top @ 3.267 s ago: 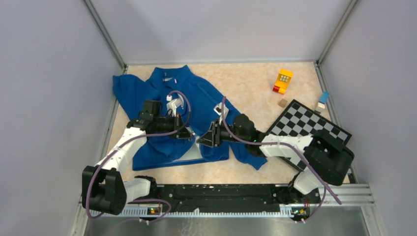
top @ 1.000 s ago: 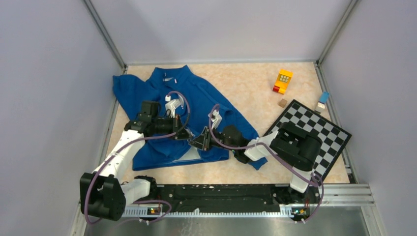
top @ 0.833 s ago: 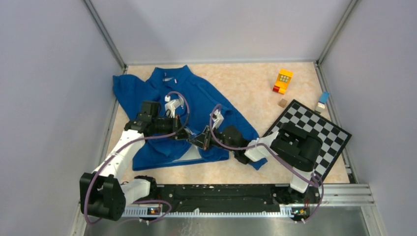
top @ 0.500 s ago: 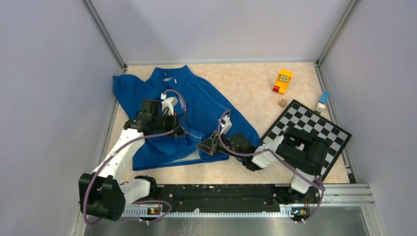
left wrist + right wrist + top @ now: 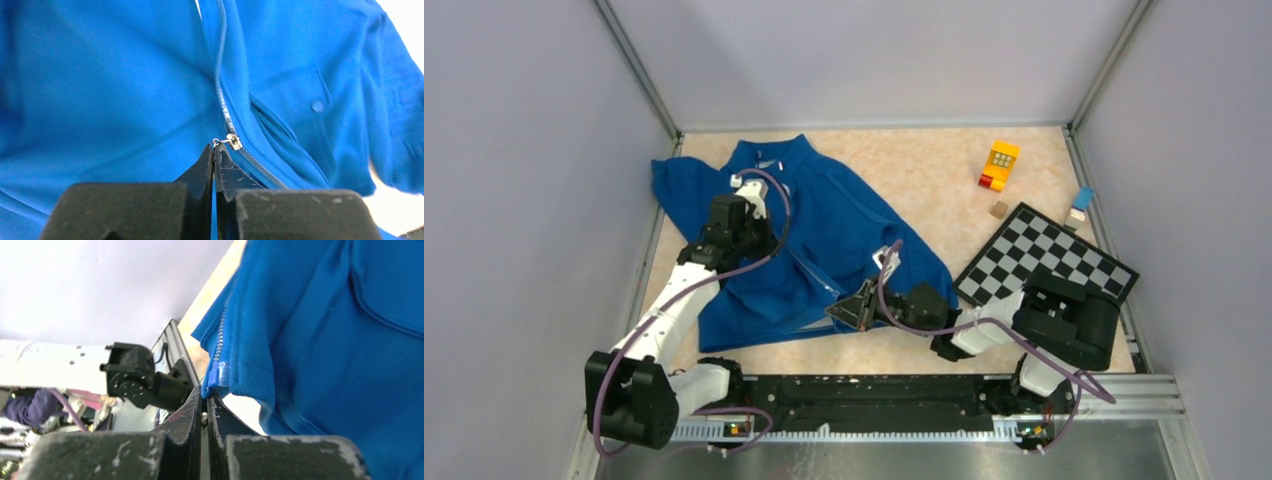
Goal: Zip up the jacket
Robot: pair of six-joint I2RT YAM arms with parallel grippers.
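The royal-blue jacket (image 5: 824, 220) lies spread on the left half of the table, collar at the far side. My left gripper (image 5: 774, 245) is over its chest. In the left wrist view the gripper (image 5: 214, 146) is shut on the ring pull of the silver zipper slider (image 5: 233, 141); closed zipper runs below it and the open teeth run on above. My right gripper (image 5: 839, 312) is at the jacket's near hem. In the right wrist view it (image 5: 205, 392) is shut on the hem corner at the zipper's bottom end (image 5: 216, 374), which it holds taut.
A black-and-white checkerboard (image 5: 1049, 265) lies at the right, with my right arm's base joints over its near corner. A yellow toy block (image 5: 1001, 163), a small brown cube (image 5: 998, 209) and a small blue-and-white piece (image 5: 1080, 203) sit at the far right. Grey walls close in the table.
My left gripper moved toward the collar with the slider, closing the front, and only a small strip of the pale lining still shows near the hem. My right gripper pulled the hem toward the near edge.
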